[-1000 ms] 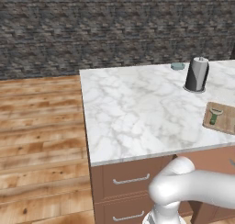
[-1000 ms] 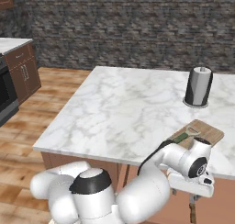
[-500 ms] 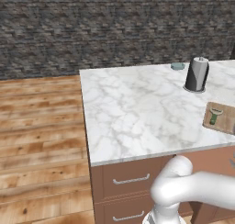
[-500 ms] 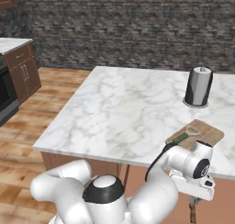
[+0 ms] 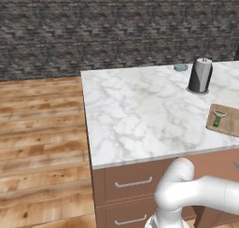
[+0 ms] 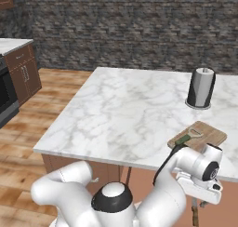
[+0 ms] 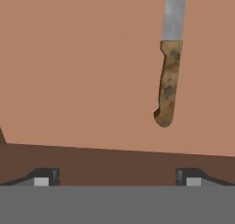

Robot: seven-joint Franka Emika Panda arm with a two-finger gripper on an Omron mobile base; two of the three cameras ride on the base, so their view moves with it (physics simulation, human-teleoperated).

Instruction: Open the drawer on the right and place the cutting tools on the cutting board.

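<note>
Left base view: the white marble worktop (image 5: pixel 140 110) stands in front of a dark stone wall, with wood flooring to its left. Near its far right side a tall grey cylinder (image 5: pixel 200 75) stands upright, and a small teal object (image 5: pixel 180 67) lies just behind it to the left. At the right edge of the picture the cutting board (image 5: pixel 226 120) lies flat on the worktop, and the peeler (image 5: pixel 218 117) with its dark green handle rests on it. Below the worktop edge two closed reddish-brown drawer fronts with silver handles are stacked, and the white arm bends across in front of them.

Right base view: the cutting board (image 6: pixel 204 134) sits at the near right edge of the worktop (image 6: pixel 125 114) with the peeler (image 6: pixel 187 137) lying on it, handle toward the robot. The grey cylinder (image 6: pixel 201 88) stands well behind the board. The arm reaches down past the worktop edge just below the board, and something brown-handled shows under it, too small to tell.

Hand view: the hand (image 7: pixel 117 177) points down into the drawer (image 7: pixel 82 71), its plain brown floor below. The two dark fingertips (image 7: pixel 42 176) stand wide apart, released, with nothing between them. A knife (image 7: pixel 168 71) with a mottled brown handle and a silver blade lies on the drawer floor, apart from the fingertips, its handle end nearer to them.
</note>
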